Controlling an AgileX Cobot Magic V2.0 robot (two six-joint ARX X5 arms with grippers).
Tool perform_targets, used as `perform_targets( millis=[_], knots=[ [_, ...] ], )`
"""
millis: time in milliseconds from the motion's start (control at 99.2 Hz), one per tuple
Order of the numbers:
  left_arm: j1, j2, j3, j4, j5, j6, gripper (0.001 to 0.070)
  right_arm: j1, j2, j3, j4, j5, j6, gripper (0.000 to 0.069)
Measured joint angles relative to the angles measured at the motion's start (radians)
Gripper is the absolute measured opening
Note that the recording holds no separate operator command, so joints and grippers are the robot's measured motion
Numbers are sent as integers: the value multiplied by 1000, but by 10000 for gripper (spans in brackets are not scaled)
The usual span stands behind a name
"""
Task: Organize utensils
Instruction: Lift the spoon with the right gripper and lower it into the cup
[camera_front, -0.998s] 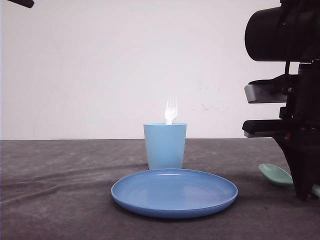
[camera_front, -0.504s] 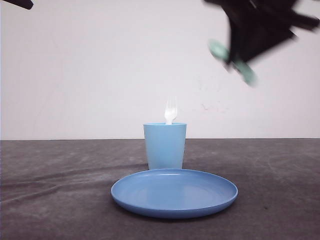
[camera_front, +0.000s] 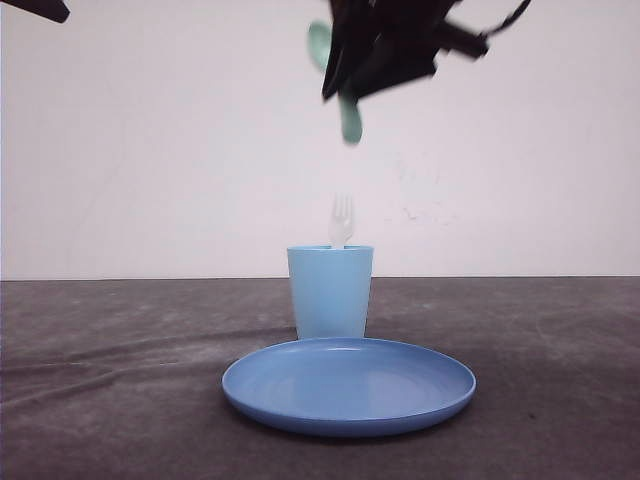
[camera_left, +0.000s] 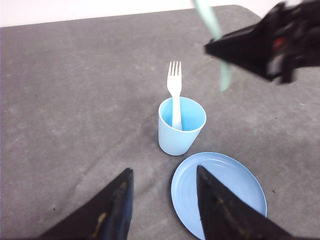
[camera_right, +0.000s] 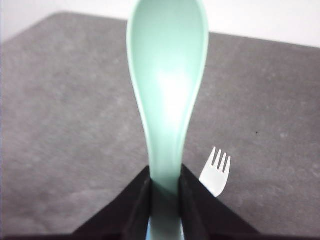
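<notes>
Spoon (camera_front: 349, 118) in raised right claw (camera_front: 345, 85)

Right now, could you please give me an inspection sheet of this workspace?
Surface: dark grey cloth-covered table, slightly wrinkled.
Job's things: white fork stands tines up in the light blue cup; mint-green spoon held in the air above the cup.
Clutter: round blue plate in front of the cup, nothing on it.
Grippers: right gripper shut on the spoon's handle; left gripper open, holding nothing, raised over the table.
Cables: a thin dark one by the right gripper.
Surroundings: plain white wall.
</notes>
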Motion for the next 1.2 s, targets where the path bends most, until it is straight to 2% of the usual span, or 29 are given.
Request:
perform_targets(
  millis=[192, 514, 1079, 1149, 1200],
  knots=[
    [0, 6, 0, 0, 0, 0, 229, 0, 106, 0, 55, 53, -22, 79],
    [0, 6, 0, -1, 0, 0, 229, 0, 223, 0, 111, 58, -24, 79],
    [0, 6, 0, -4, 0, 0, 229, 0, 296, 0, 134, 59, -24, 79],
    [0, 6, 0, -4, 0, 0, 229, 0, 296, 0, 134, 59, -24, 94],
    [0, 6, 0, -4, 0, 0, 229, 0, 296, 0, 134, 59, -24, 130]
  ],
)
